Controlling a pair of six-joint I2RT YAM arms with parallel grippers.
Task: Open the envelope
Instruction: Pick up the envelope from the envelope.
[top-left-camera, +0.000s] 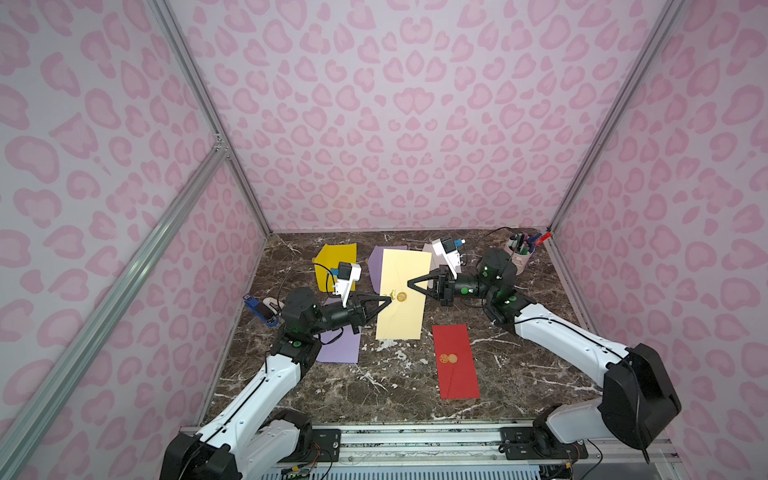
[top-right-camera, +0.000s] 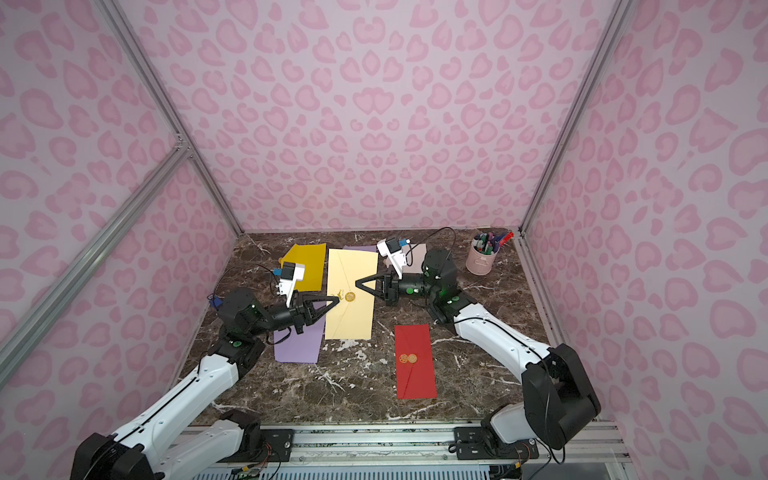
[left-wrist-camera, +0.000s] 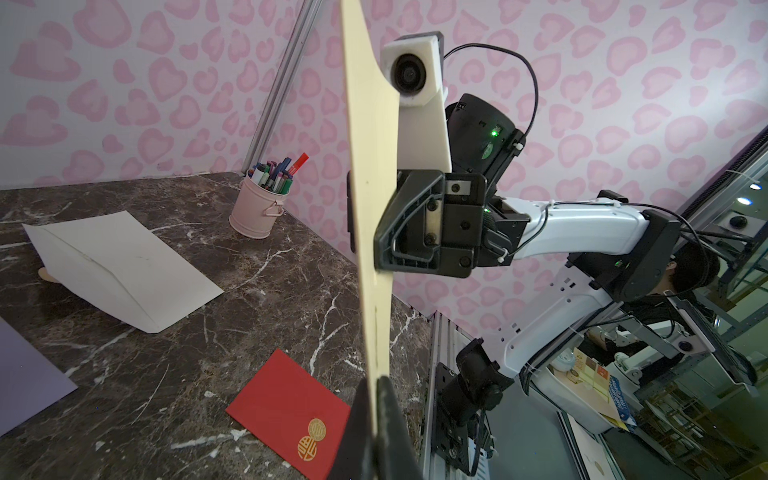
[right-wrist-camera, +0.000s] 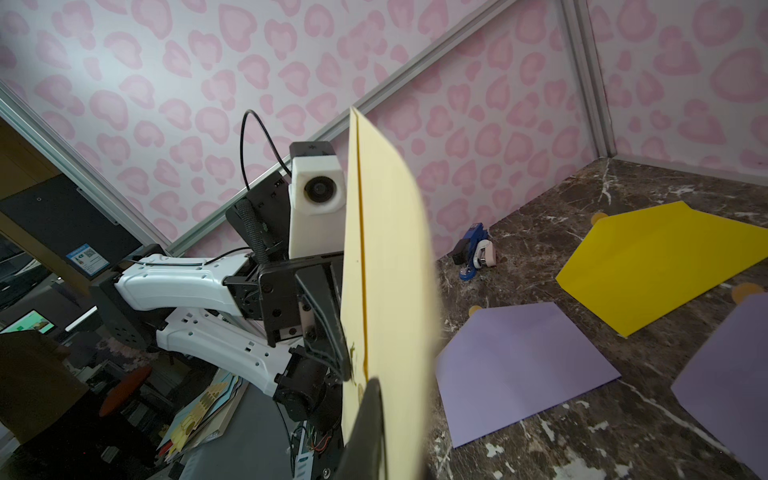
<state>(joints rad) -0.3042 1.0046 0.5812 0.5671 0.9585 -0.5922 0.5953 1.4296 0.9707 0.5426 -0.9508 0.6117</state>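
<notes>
Left tool (top-left-camera: 387, 302): clamped tight on the cream envelope (top-left-camera: 401, 274) beside its gold seal (top-left-camera: 401, 296).
Right tool (top-left-camera: 410, 284): pinching its opposite long edge.
Whereabouts: held above the tabletop (top-left-camera: 390, 386) (middle, towards the far edge).

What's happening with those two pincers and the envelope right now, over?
Left pincer, right pincer both shut on cream envelope, held aloft. Gold seal looks intact. Nothing obstructing.

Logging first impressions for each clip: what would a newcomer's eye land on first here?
The cream envelope, pinched from opposite sides by the left gripper and right gripper above the middle of the marble table. Then the red envelope lying flat nearer the front, and the pink bucket of pens in the far right corner.
</notes>
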